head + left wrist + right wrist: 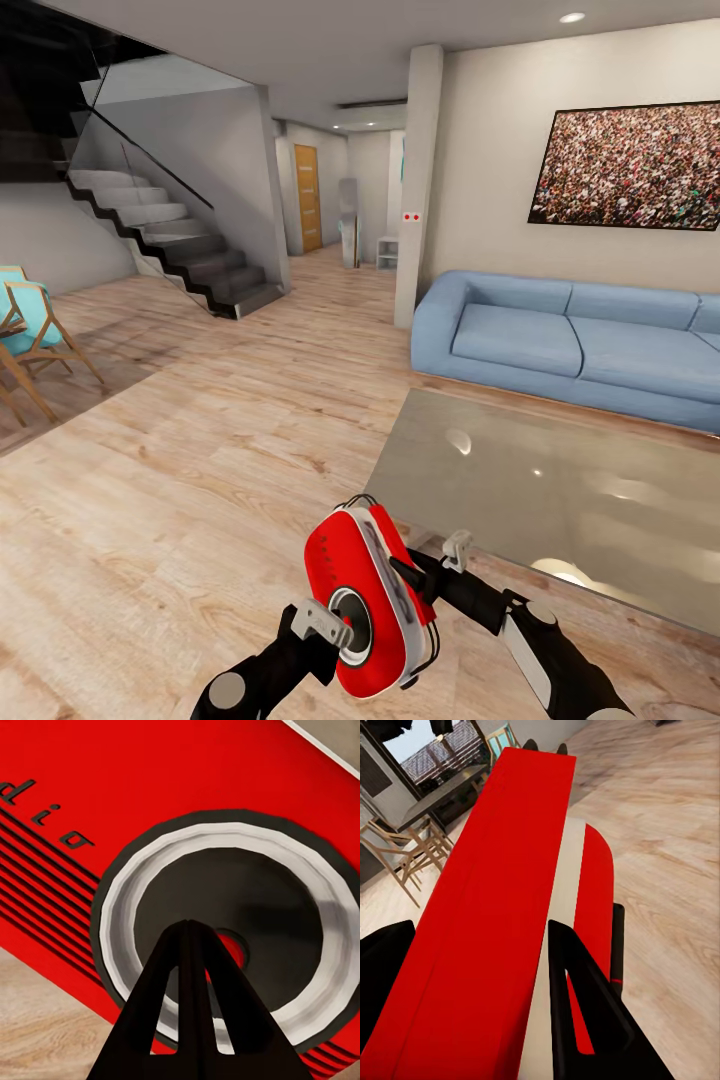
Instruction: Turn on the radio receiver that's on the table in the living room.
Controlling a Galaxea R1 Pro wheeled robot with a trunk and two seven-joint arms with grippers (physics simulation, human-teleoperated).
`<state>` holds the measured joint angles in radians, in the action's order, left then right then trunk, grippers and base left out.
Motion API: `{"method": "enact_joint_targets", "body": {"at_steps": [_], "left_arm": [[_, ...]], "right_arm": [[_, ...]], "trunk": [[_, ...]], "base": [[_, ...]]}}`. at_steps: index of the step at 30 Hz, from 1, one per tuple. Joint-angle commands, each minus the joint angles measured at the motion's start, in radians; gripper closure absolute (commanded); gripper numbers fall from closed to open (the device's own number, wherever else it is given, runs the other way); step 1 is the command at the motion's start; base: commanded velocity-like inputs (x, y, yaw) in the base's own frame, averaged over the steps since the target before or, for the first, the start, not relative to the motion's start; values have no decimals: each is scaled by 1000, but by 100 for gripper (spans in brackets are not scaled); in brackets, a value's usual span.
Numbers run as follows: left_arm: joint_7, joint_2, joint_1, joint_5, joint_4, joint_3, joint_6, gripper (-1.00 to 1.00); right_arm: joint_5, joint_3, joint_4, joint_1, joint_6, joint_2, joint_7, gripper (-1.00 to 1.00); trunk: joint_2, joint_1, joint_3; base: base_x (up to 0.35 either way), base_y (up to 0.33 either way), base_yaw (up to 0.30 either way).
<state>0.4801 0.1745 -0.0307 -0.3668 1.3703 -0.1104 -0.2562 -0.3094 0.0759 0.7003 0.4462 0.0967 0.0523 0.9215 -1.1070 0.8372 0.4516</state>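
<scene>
Right gripper (418, 578) is clamped across the thickness of the radio receiver (372, 600), one finger on each broad side, as the right wrist view confirms with a dark finger (585, 1012) on either side of the red body (487, 922). The receiver is held off the table (560, 490), in the air just beside the table's near corner and above the wooden floor (150, 520), standing roughly upright with its dial face turned toward the left arm.

Left gripper (330, 628) has its fingers pressed together and their tips set against the round dark dial (232, 937), at or just beside its red centre.

Progress, as a judgement: pick-up and presentation of the receiver are complete, and the pressing contact is in place. Activation itself remains unconfirmed.

Limits of observation:
- No indicator or other sign of power state is visible on the receiver.
- The closed left fingers (191, 1005) cover the contact point, so the depth of the press cannot be read.
- The receiver's lower edge is just above the head view's lower border.
- Lettering on the face is cut off and only partly legible.
</scene>
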Motion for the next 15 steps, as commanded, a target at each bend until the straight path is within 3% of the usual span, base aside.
{"method": "enact_joint_targets", "body": {"at_steps": [1,15], "left_arm": [[0,0,-1,0,0,0,0,100],[-5,0,-36,0,-67,0,1,100]], "right_arm": [[-2,-1,1,0,0,0,0,100],[-2,-1,1,0,0,0,0,100]], "trunk": [[0,0,0],[0,0,0]], "base": [[0,0,0],[0,0,0]]}}
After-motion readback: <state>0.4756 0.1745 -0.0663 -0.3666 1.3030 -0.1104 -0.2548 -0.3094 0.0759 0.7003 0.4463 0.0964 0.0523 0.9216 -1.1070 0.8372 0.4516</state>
